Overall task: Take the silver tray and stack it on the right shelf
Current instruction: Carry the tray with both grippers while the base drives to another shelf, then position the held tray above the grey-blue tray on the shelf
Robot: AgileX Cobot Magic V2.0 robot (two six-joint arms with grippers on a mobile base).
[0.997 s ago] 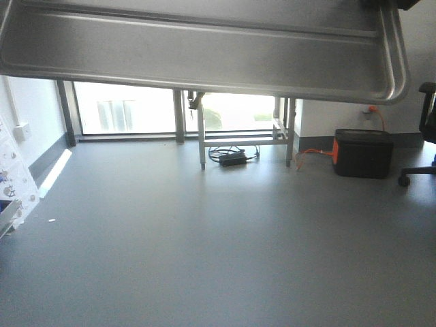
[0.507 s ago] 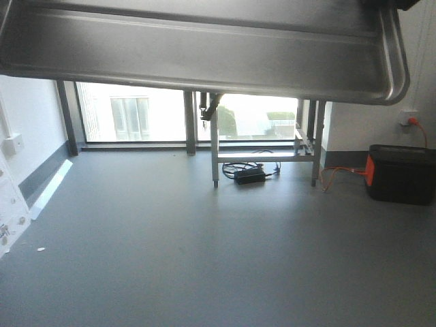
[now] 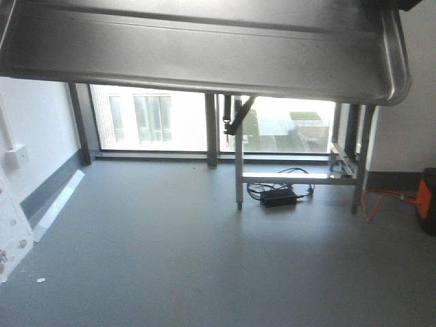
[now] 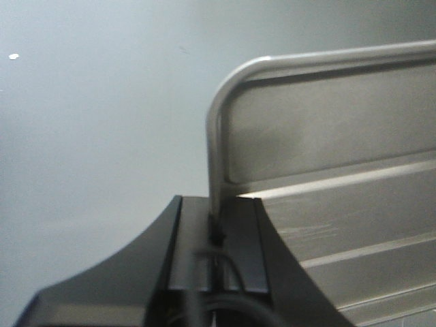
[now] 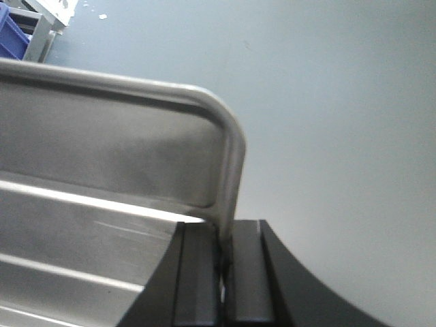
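Silver tray is up in the air, spanning the top of the front view. Its long axis runs left-right across you, level or nearly so. You hold it at both short ends, so neither arm is nearer. Left pincer is clamped on the rim of the left end, near the rounded corner, with the rim edge sitting in the slot between the two black pads. Right pincer mirrors it on the right end rim, closed tight on the metal with no gap showing. The ribs on the tray floor run away from each pincer along the length.

Nothing in the views can be made out for certain as the right shelf, so you cannot tell which way it lies from the tray. Judgement: the carry is under way and the stacking is not yet done. You need the rack clearly in sight before you line up the long edge.

Below the tray is open grey floor, with nothing close under the load. A window fills the far wall. A steel frame stands in front of it, right of centre and well apart from the tray. An orange-and-black box is cut off at the right edge. A blue crate shows in the corner of the right wrist view, far off. A black power brick with cables lies under the frame. A wall socket is at the left.
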